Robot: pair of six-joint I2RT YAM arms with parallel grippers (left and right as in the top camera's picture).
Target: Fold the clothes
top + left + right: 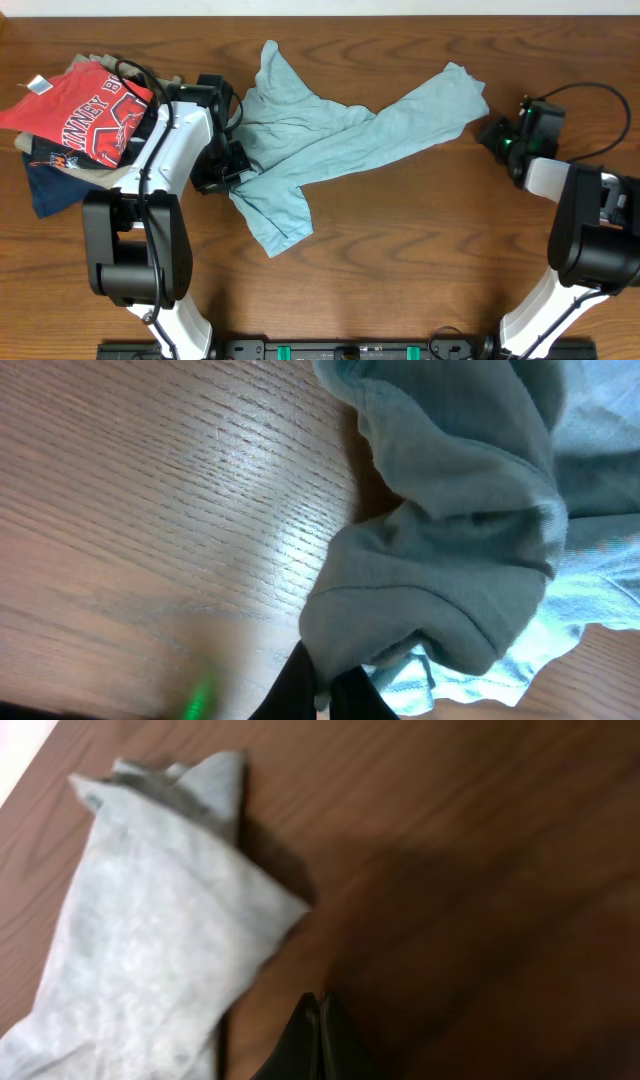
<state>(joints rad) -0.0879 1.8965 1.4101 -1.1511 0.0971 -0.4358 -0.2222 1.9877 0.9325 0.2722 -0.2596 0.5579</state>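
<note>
The clothes, a pale blue-grey T-shirt (320, 135), lie crumpled and stretched across the middle of the wooden table (400, 250). My left gripper (238, 168) is at the shirt's left edge, shut on a pinch of its fabric. In the left wrist view the T-shirt (450, 560) bunches between the dark fingertips of the left gripper (322, 678). My right gripper (490, 130) sits just past the shirt's right end, shut with nothing in it. In the right wrist view the right gripper (319, 1005) hangs over bare wood, with the T-shirt (150, 950) apart to its left.
A pile of other garments lies at the far left: a red shirt with white lettering (95, 110) on top of khaki and navy pieces (50, 185). A black cable (600, 100) loops near the right arm. The table's far edge runs along the top.
</note>
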